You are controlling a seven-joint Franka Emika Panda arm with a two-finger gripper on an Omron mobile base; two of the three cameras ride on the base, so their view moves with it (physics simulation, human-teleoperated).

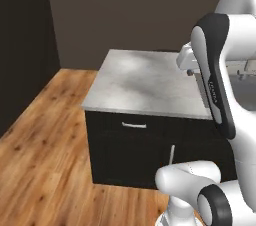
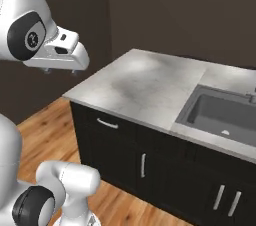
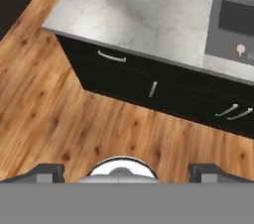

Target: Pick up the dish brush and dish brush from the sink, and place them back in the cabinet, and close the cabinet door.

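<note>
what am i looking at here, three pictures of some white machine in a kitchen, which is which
It is a white robot arm on a rolling base, in a rendered kitchen. Two pictures come from cameras on the base, behind the arm to its left and right. The third looks down from the hand itself; the dark tips at its bottom are the gripper, open and holding nothing. Ahead stands a black unit with a grey marble counter and a dark grey sink. A small cream brush head lies in the sink.
</note>
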